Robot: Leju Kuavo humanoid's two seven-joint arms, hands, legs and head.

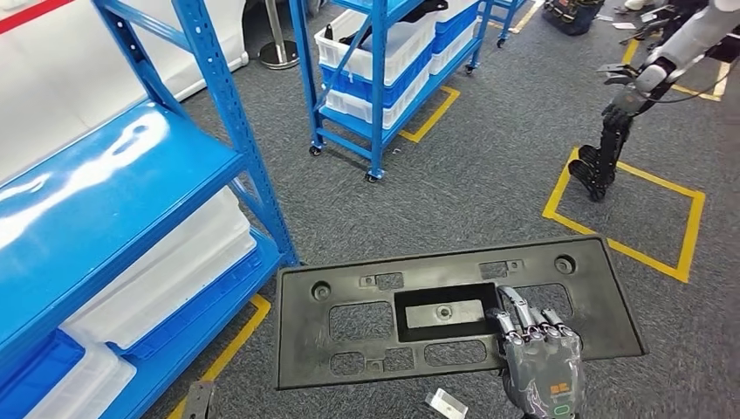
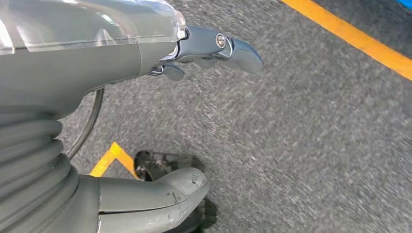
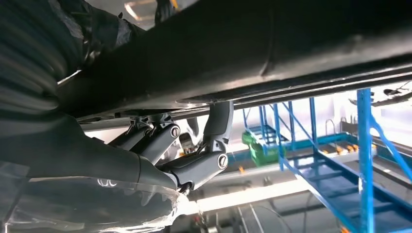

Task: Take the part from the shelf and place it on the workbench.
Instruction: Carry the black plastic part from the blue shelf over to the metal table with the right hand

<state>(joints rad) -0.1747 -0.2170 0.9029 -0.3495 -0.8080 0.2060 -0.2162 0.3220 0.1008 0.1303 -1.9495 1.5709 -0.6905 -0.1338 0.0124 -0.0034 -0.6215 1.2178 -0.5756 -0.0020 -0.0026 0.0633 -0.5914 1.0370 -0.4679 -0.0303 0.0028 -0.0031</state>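
The right hand (image 1: 543, 362) has the part (image 1: 384, 327), a wide black plastic panel with cut-outs, held out flat above the grey carpet (image 1: 471, 188). The hand grips it along the near edge, right of the middle, with its fingers (image 1: 522, 316) curled up over the top beside the deep rectangular recess at the panel's centre. In the right wrist view the hand (image 3: 184, 155) sits just beneath the panel (image 3: 272, 53), which runs dark across the picture, with the fingers hooked over its upper face. So that hand is clamped on the part, and the part hangs in the air in front of the robot, a touch tilted, well clear of the shelf (image 1: 131, 201).

The blue shelf stands off to the left, its glossy blue deck bare on top, white and blue bins (image 1: 166, 271) tucked on the level below. A second blue rack (image 1: 384, 65) on castors stands further back, stacked with more bins. Yellow tape (image 1: 628, 205) marks out a square on the carpet to the right, and another robot's arm (image 1: 624, 109) hangs over it.

The left hand (image 2: 145, 97) hangs low over the carpet, holding nothing, thumb and fingers spread well apart.
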